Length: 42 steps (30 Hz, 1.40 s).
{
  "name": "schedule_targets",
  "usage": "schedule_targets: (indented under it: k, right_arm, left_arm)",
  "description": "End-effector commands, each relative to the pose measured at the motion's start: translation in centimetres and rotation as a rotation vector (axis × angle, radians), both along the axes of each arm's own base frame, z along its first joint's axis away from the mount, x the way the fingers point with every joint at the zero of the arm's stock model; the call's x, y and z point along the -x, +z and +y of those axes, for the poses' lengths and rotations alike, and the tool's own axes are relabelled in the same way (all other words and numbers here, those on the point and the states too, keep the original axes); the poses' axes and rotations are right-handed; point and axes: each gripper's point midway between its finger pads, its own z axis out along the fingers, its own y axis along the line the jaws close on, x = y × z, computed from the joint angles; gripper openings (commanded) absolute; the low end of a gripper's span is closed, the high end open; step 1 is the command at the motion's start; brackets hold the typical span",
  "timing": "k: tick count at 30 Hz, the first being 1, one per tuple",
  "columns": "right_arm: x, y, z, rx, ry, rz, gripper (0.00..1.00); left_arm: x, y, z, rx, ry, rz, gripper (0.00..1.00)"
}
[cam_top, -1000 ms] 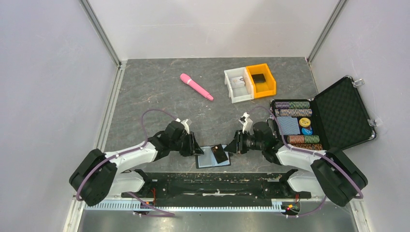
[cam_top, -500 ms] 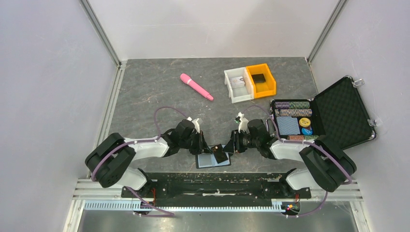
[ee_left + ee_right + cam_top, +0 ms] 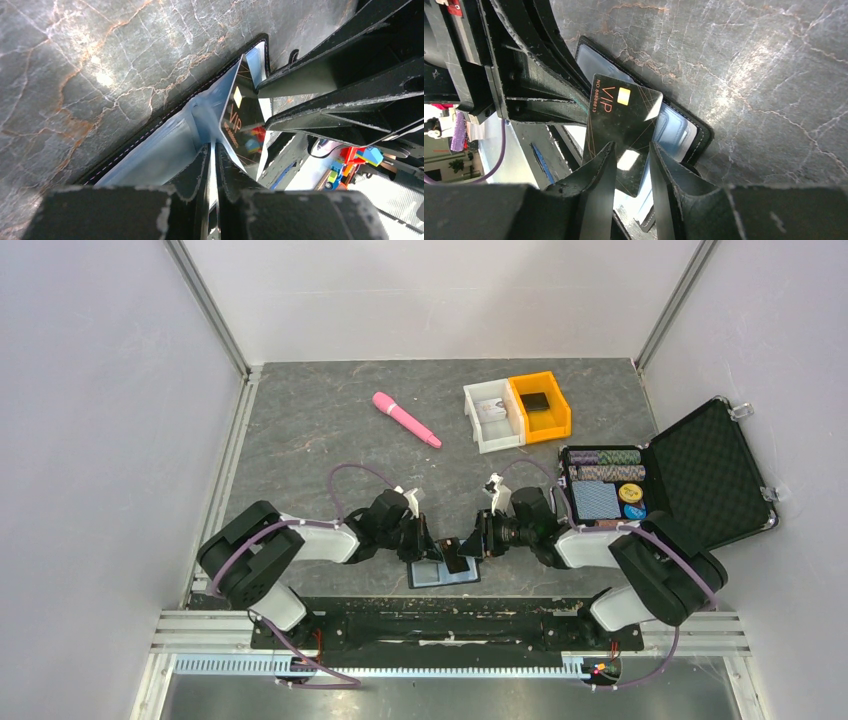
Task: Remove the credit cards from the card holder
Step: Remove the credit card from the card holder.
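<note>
The black card holder (image 3: 432, 578) lies open near the table's front edge, bluish-grey panels up; it also shows in the left wrist view (image 3: 160, 147) and the right wrist view (image 3: 680, 129). A black VIP credit card (image 3: 457, 559) sticks up out of it, tilted (image 3: 246, 122) (image 3: 624, 112). My left gripper (image 3: 424, 548) (image 3: 212, 150) is shut on a thin bluish inner panel of the holder at its left side. My right gripper (image 3: 470, 546) (image 3: 631, 147) is narrowly open, its fingers on either side of the card's lower corner, not clamping it.
A pink pen-shaped object (image 3: 405, 420), a white bin (image 3: 492, 416) and an orange bin (image 3: 540, 406) sit at the back. An open black briefcase (image 3: 706, 476) with poker chips stands at the right. A black rail (image 3: 440, 616) runs along the near edge.
Both arms have swung inward toward the card holder. The left gripper has closed on the holder's left side and the right gripper has reached the card.
</note>
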Motion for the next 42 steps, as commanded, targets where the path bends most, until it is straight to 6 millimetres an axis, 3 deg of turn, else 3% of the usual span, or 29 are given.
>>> schedule_targets:
  k: [1,7,22,28,42]
  right_arm:
    - [0.6,0.4,0.5,-0.056,0.022,0.019,0.33]
    - [0.7,0.6,0.8,-0.092,0.011,0.039,0.33]
    - [0.6,-0.6,0.1,-0.022,0.023,0.012,0.27]
    - [0.5,-0.5,0.1,-0.023,0.022,0.005,0.26]
    - [0.4,-0.4,0.0,-0.015,0.018,-0.007,0.25]
  left_arm:
    - [-0.2,0.1,-0.8,0.021,0.008,0.005,0.12]
    - [-0.1,0.4,-1.1,0.037,0.004,0.011,0.13]
    - [-0.7,5.1,-2.2,0.142,0.023,-0.029,0.31]
    - [-0.8,5.5,-2.3,0.166,0.029,-0.041,0.37]
    - [-0.8,5.8,-2.9,0.189,0.019,-0.047,0.39]
